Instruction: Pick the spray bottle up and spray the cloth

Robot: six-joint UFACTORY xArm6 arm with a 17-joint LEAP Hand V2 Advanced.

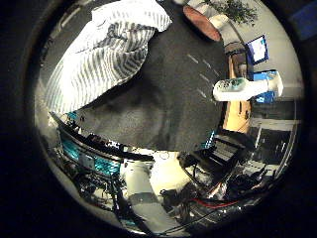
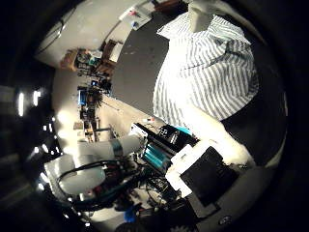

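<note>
Little-finger-side palm view has the spray bottle (image 1: pixel 246 89) standing upright near the far edge of the dark bench (image 1: pixel 168 99), well apart from the striped cloth (image 1: pixel 106 54) and nowhere near the palm. Its long axis runs up from the bench, nozzle end at the top. Thumb-side view looks the other way: cloth spread wide, the hand (image 2: pixel 212 164) above it with white fingers (image 2: pixel 217 137) stretched out, holding nothing. My read: the reach must swing off the cloth toward the bottle.

place: robotics lab | evidence: robot arm (image 2: pixel 91 164), dark worktable (image 1: pixel 173 99), monitors (image 1: pixel 257 48), equipment racks (image 2: pixel 89 104)
</note>
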